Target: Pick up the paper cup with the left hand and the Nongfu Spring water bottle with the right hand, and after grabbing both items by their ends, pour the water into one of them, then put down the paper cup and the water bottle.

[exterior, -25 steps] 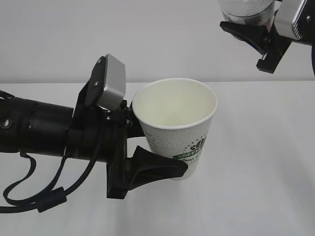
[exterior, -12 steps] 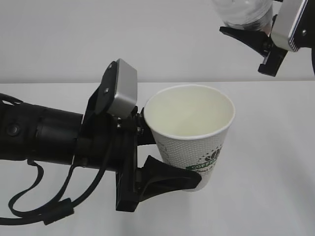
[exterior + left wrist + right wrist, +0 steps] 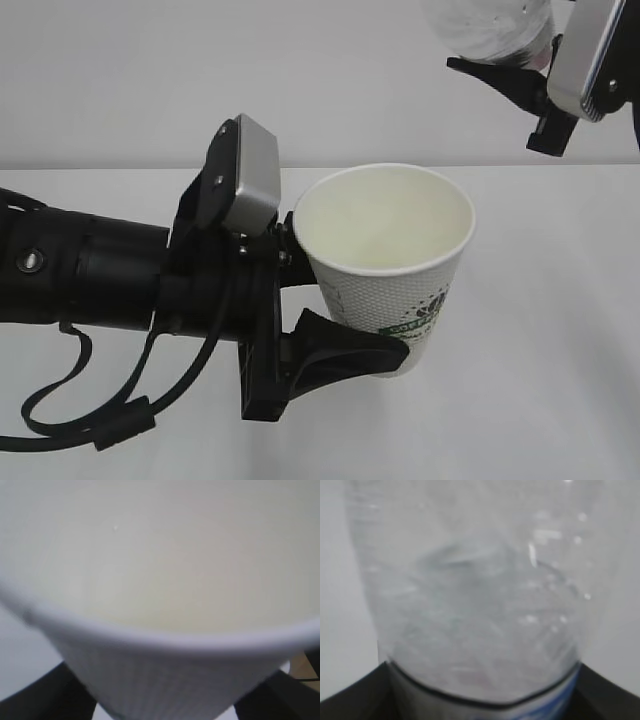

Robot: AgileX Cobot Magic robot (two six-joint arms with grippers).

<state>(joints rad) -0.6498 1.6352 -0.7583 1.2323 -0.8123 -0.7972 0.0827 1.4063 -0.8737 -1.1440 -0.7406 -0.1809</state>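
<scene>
The left hand reached in from the left edge of the exterior view, a black cabled arm with a grey rectangular plate on top, and its black fingers were clamped on the paper cup, one finger wrapped across the near lower wall of the cup and the other hidden behind it. The cup was held upright, tilted slightly, above the white bench, roughly over its middle, with the dark green logo facing the camera on its lower side and the cream inside open to view; no liquid could be made out in it. In the left wrist view the cup's rim and ribbed wall filled the picture, blurred, with dark fingers at both lower corners. The right hand sat at the top right corner of the exterior view, well above the cup and apart from it, and gripped the Nongfu Spring water bottle, of which only a clear rounded part showed at the top edge. The right wrist view showed the bottle's clear ribbed body close up between the two dark fingers, and whether it contained water could not be told.
</scene>
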